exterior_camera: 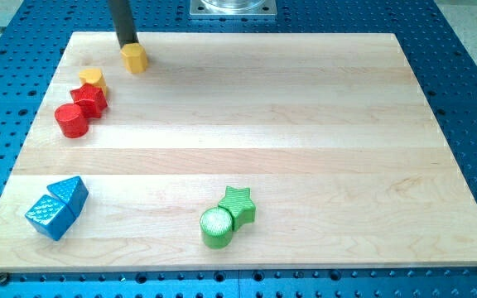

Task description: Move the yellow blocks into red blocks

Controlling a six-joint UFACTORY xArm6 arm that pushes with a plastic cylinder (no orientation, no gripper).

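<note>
My tip [127,45] stands near the view's top left, touching or just above the upper-left side of a yellow hexagonal block [135,58]. A second yellow block [93,79], heart-shaped, lies lower left and touches a red star block [89,99]. A red cylinder [71,121] sits right below-left of the red star, touching it. The yellow hexagonal block is apart from the red blocks, up and to their right.
Two blue blocks, a triangular one [72,192] and a cube [49,215], sit at the bottom left. A green star [238,204] and a green cylinder [217,228] sit at the bottom centre. The wooden board [305,124] lies on a blue perforated table.
</note>
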